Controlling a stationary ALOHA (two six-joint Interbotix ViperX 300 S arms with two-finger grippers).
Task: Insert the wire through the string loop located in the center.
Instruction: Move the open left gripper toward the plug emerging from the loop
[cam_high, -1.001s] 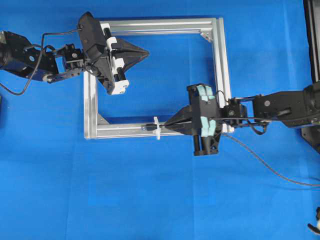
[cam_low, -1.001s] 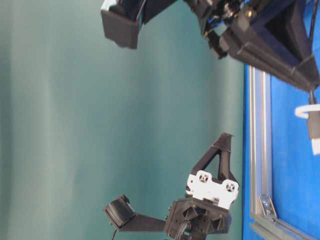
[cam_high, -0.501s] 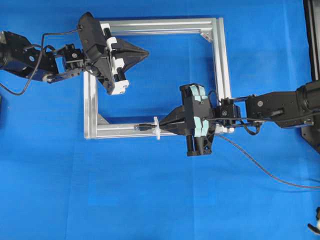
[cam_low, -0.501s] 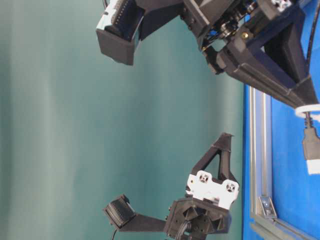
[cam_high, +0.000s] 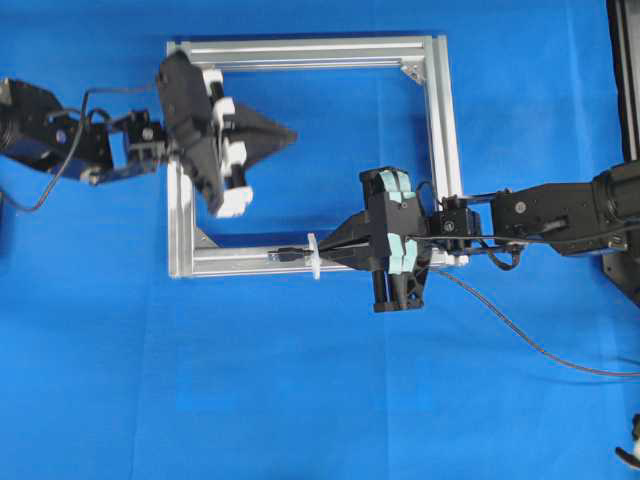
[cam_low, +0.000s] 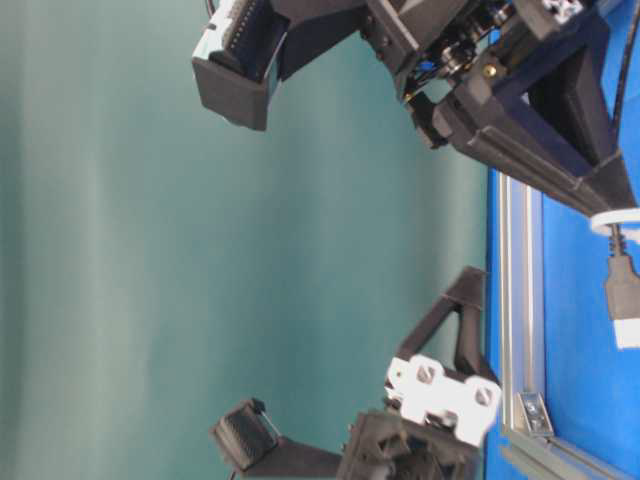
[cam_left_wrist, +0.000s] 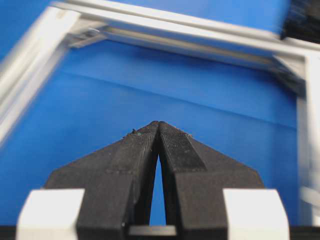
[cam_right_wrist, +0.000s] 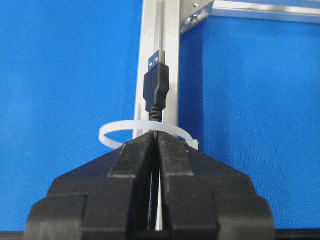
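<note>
Blue mat (cam_high: 300, 400), left gripper (cam_high: 285, 133) swung sideways — wire (cam_right_wrist: 156, 90) unmoved through string loop (cam_right_wrist: 145, 131)

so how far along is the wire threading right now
Done: the plug of the wire has passed through the string loop and is held above the frame bar. In hand: the right hand, shut on the wire, has its tips right at the loop. Left: the left hand, shut and empty, hovers inside the frame; it likely needs to take the plug and draw more wire through.
</note>
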